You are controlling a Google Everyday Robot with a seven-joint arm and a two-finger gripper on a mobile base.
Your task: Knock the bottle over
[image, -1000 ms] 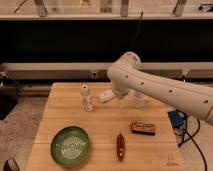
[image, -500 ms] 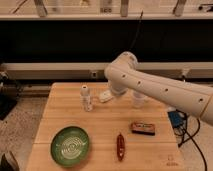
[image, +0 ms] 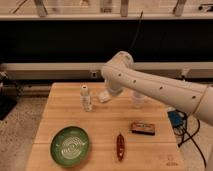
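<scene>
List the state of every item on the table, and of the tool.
bottle: upright, not knocked over.
tool: well above the table, just right of the bottle.
clear cup: upright, partly behind the arm.
green bowl: right way up, empty.
red pod: lying flat.
brown packet: lying flat.

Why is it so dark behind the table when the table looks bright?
In the camera view, the wall behind is a black, unlit band, while the wooden table is warmly lit. The white bottle and the pincer, just right of it, stand out pale against the wood.
</scene>
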